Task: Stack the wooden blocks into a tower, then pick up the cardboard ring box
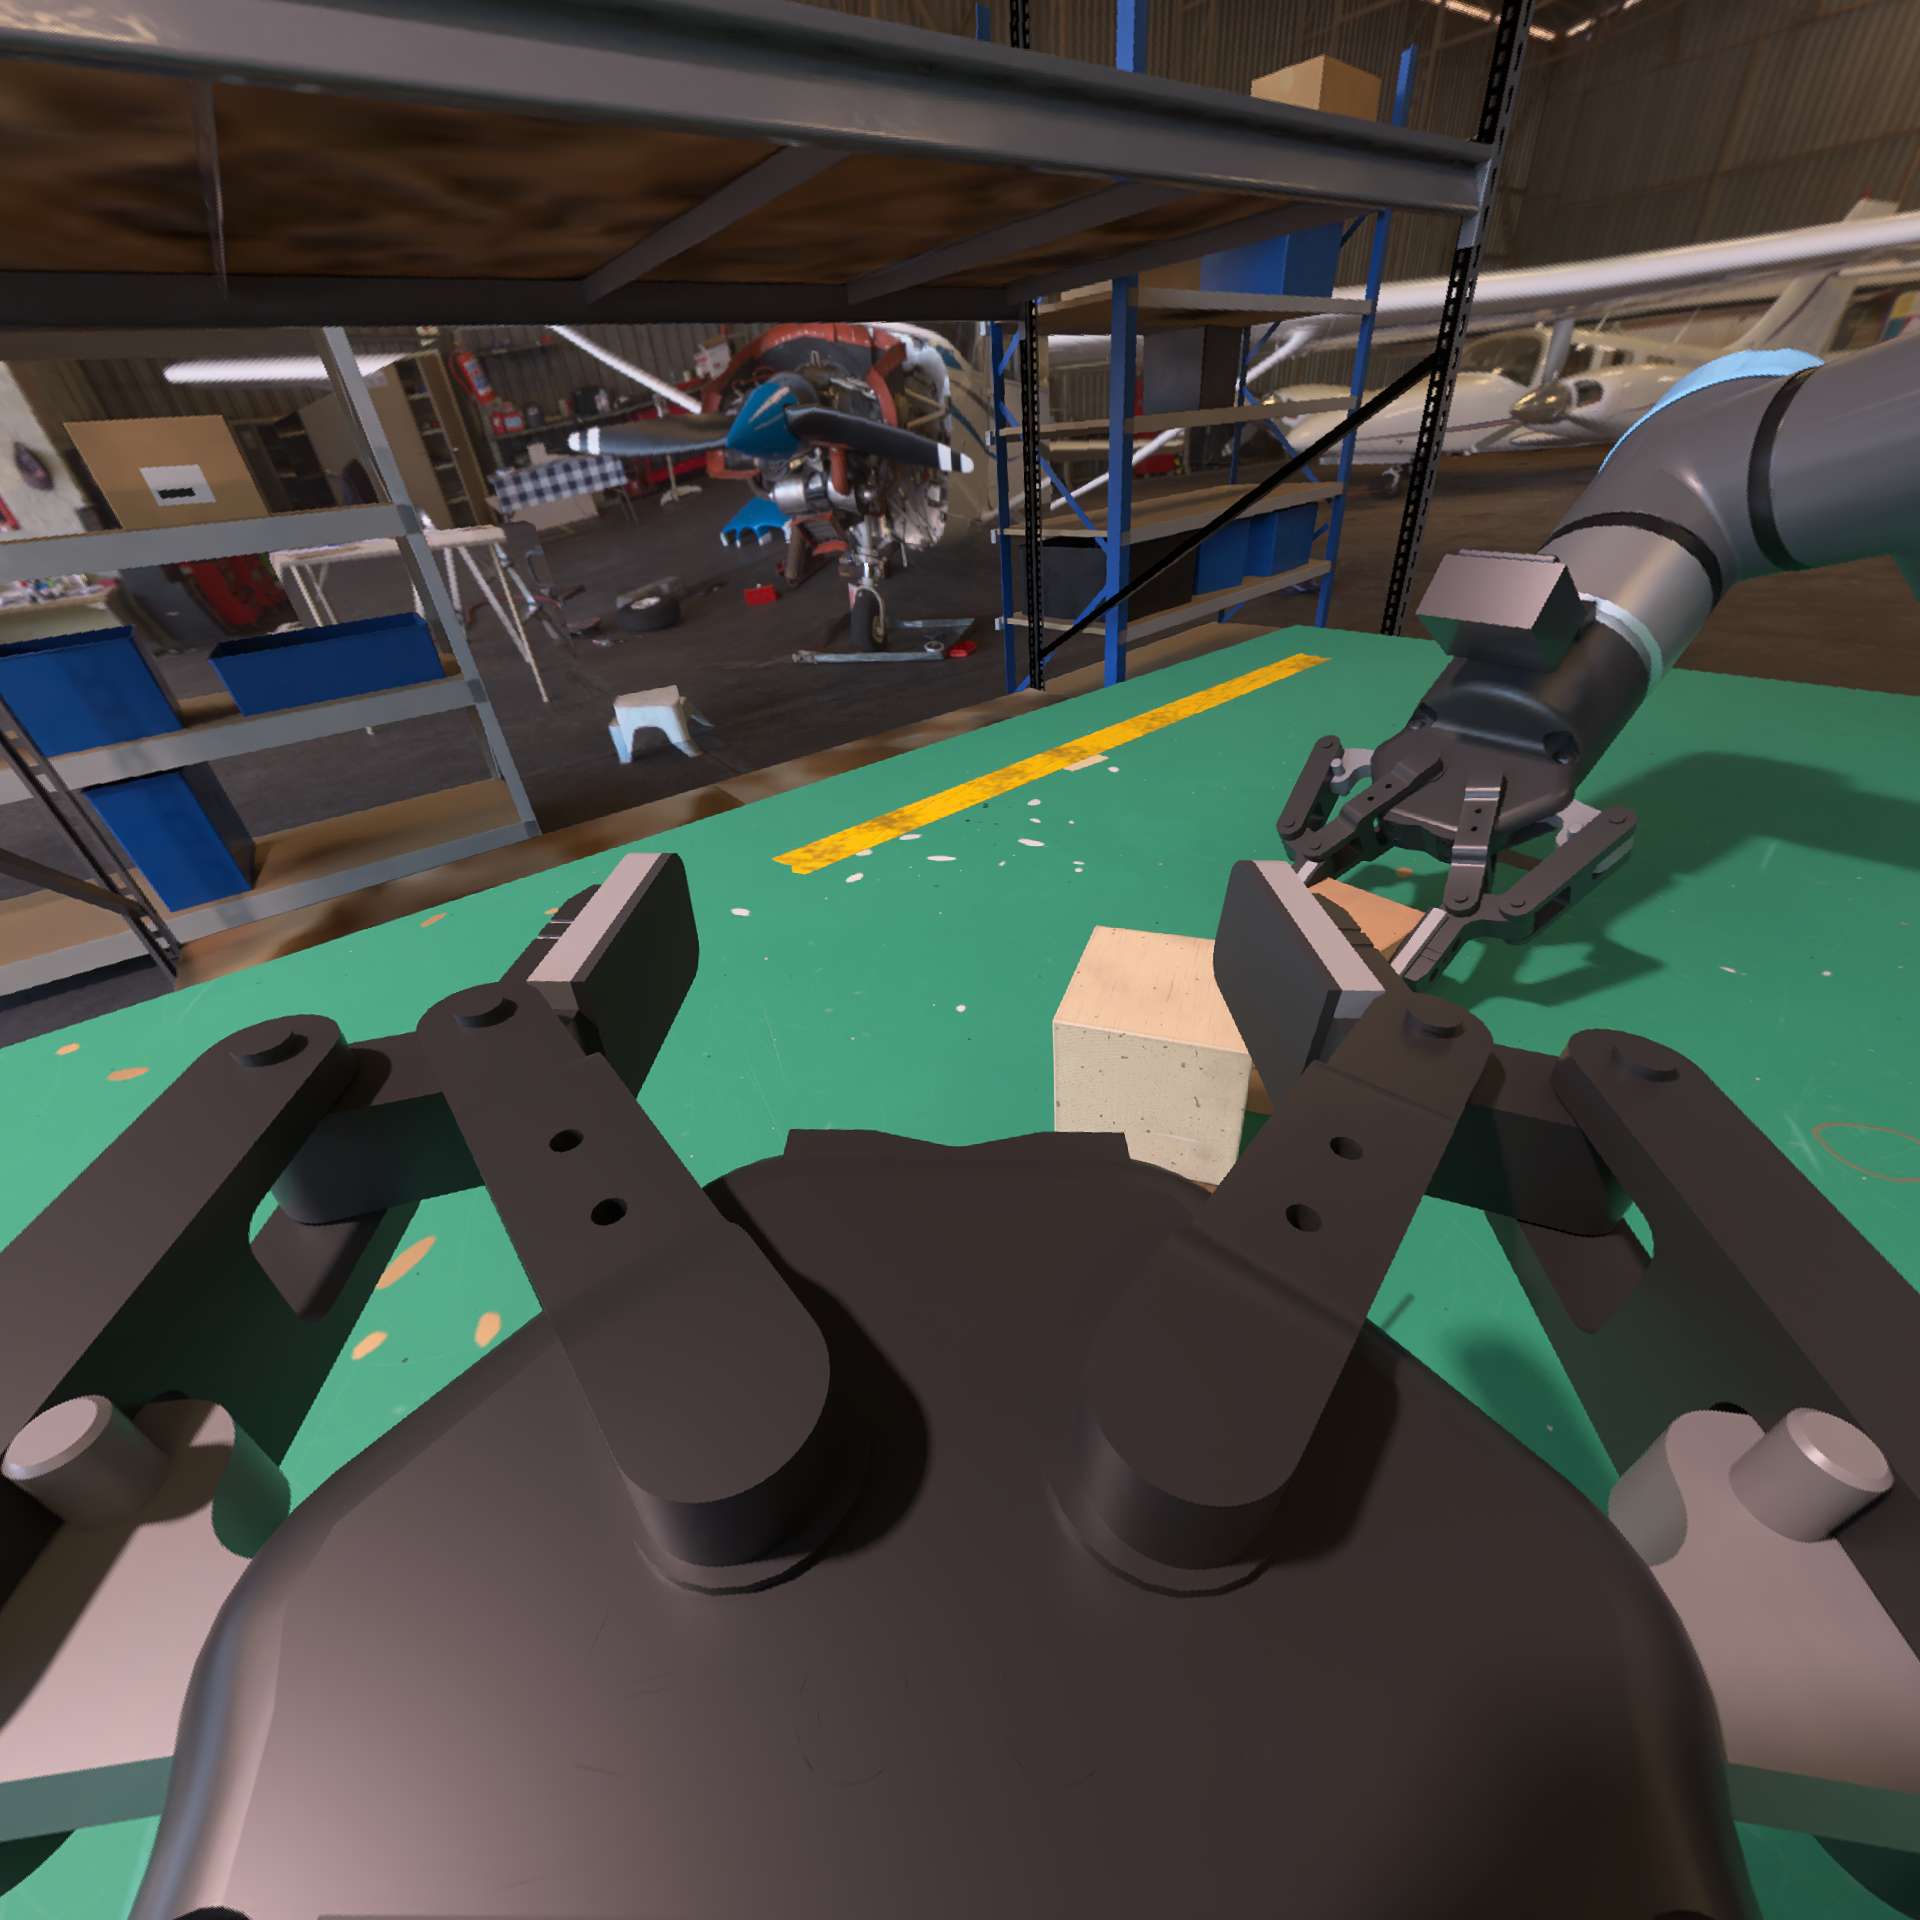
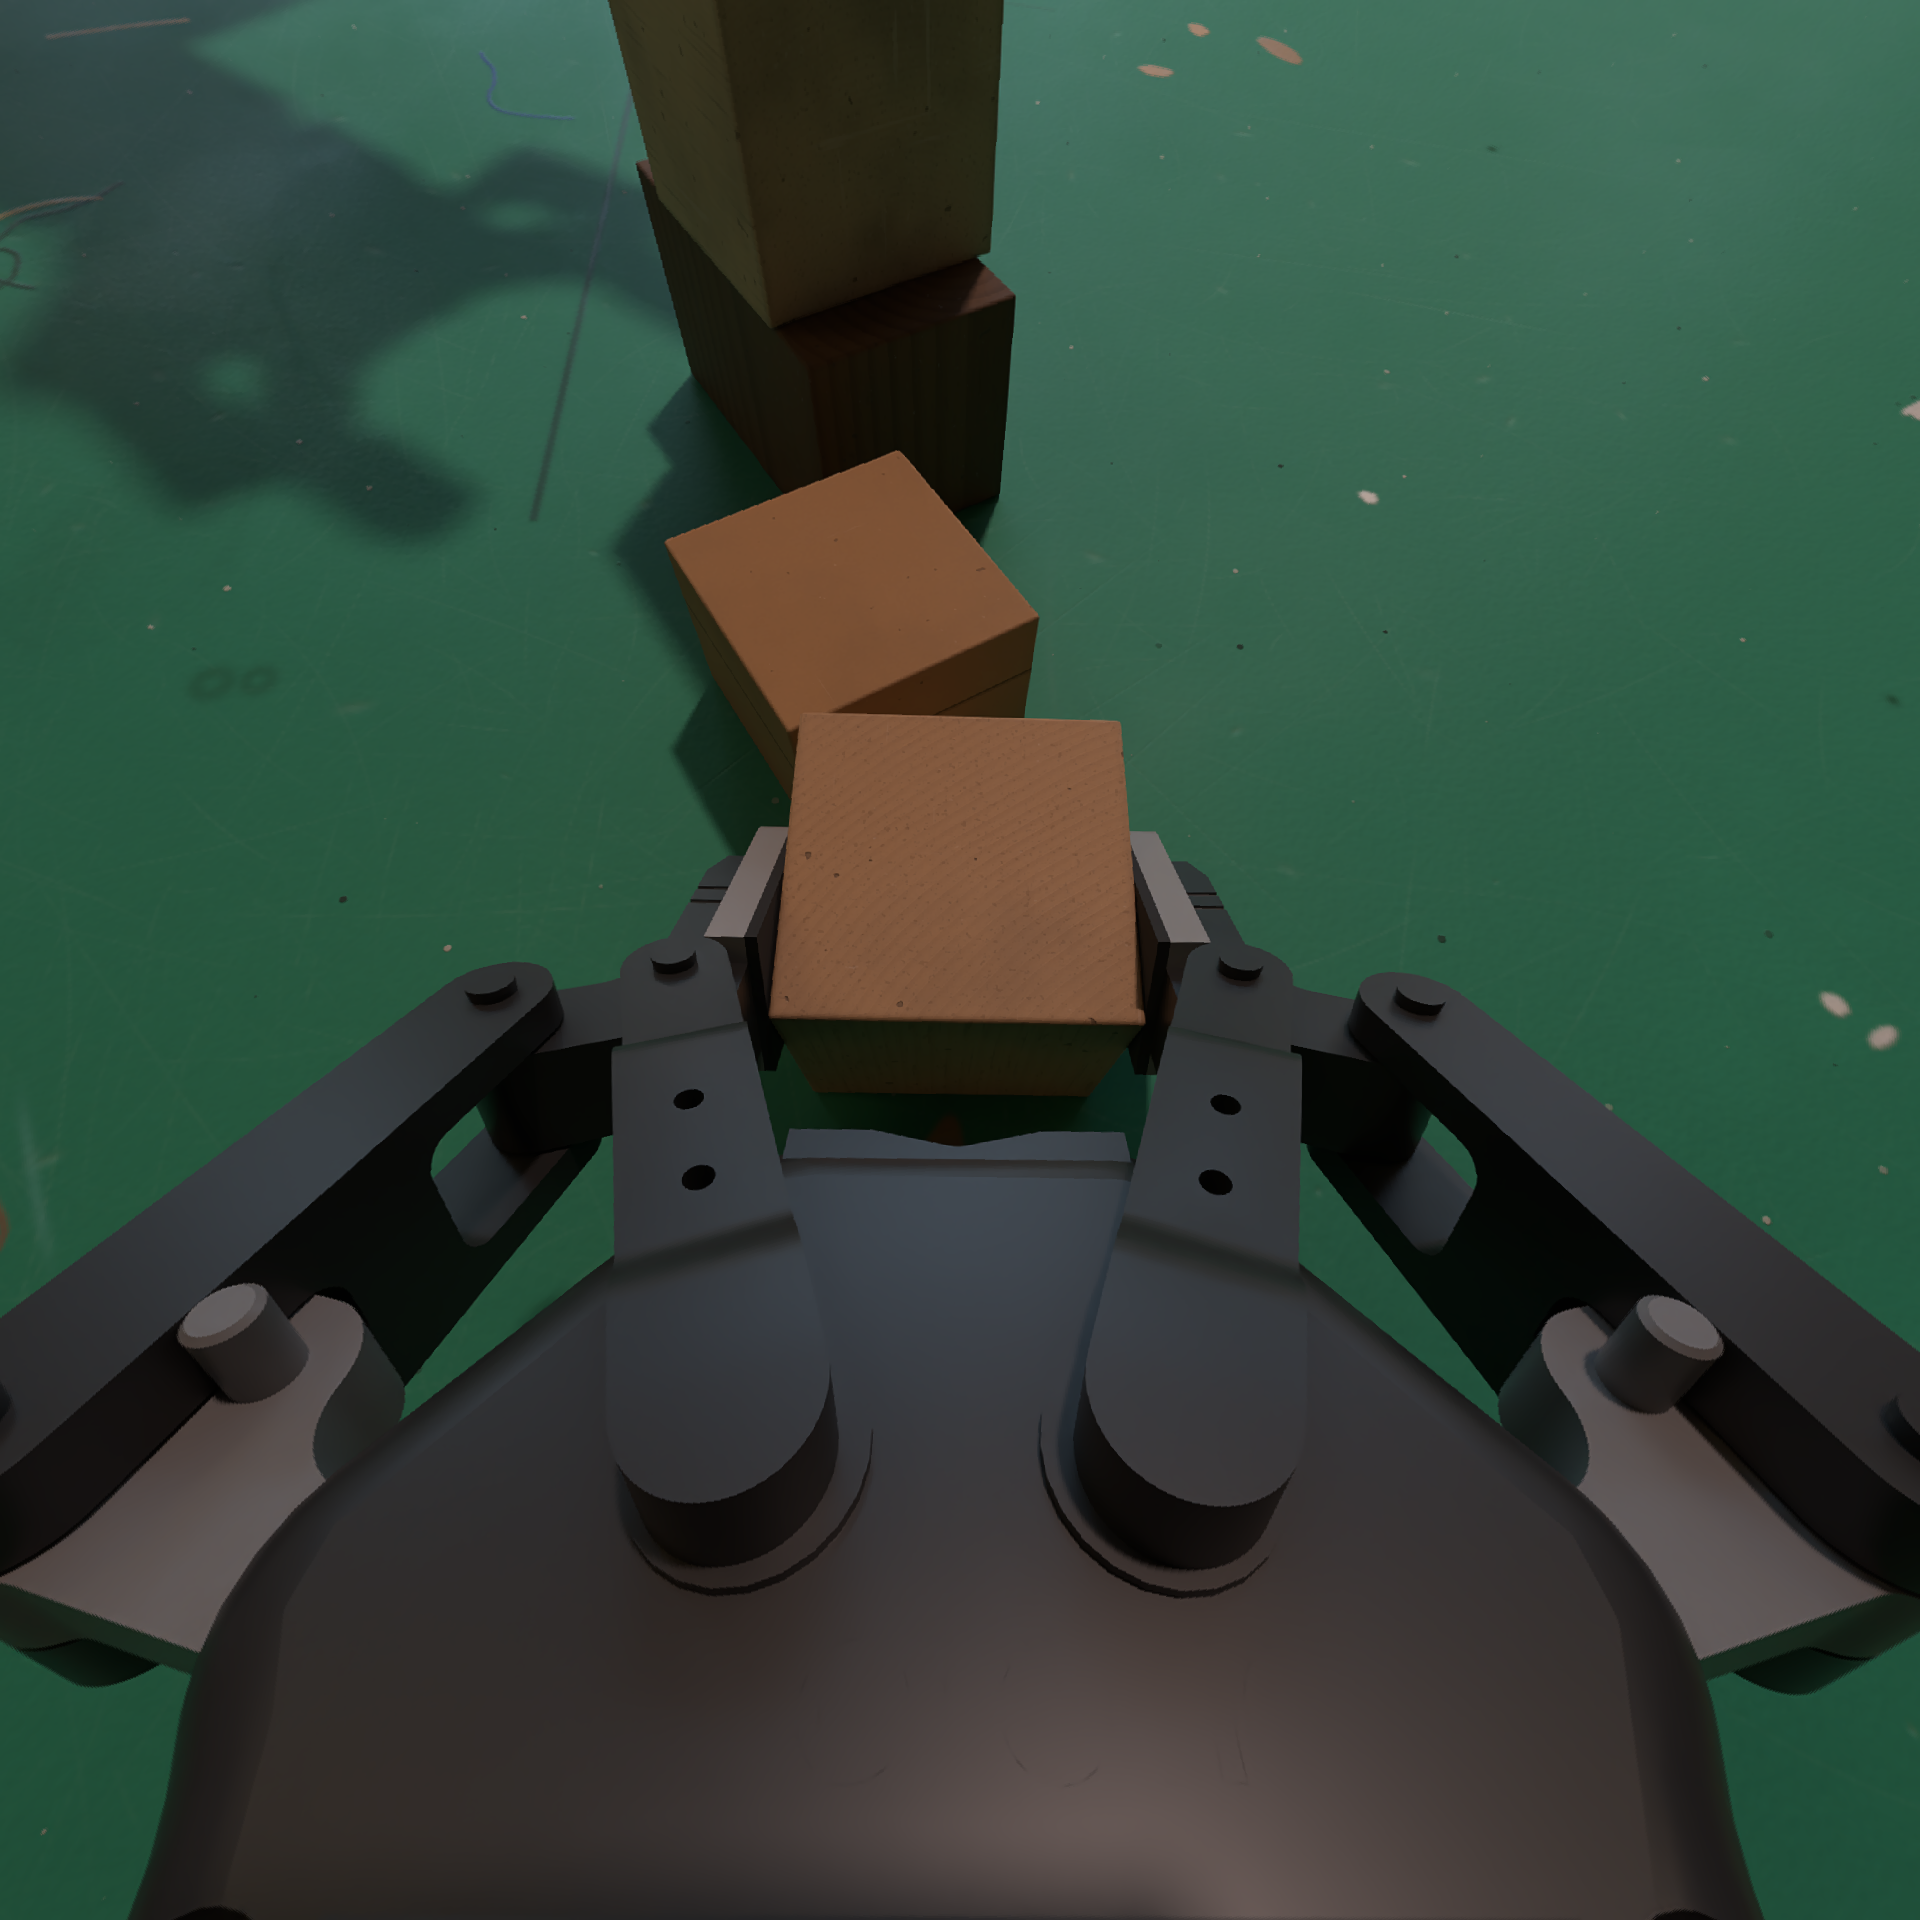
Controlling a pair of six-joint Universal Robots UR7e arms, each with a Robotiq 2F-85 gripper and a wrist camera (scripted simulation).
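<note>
In the right wrist view my right gripper is shut on an orange-brown wooden block, low over the green table. Just beyond it lies the cardboard ring box, with a lid seam. Behind that, a pale wooden block stands on a dark brown block. In the left wrist view my left gripper is open and empty, and the pale block sits just inside its right finger. The right gripper shows farther off, holding the orange-brown block.
A yellow tape line runs across the table toward its far edge. Metal shelving with blue bins stands past that edge on the left. The right arm reaches in from the right.
</note>
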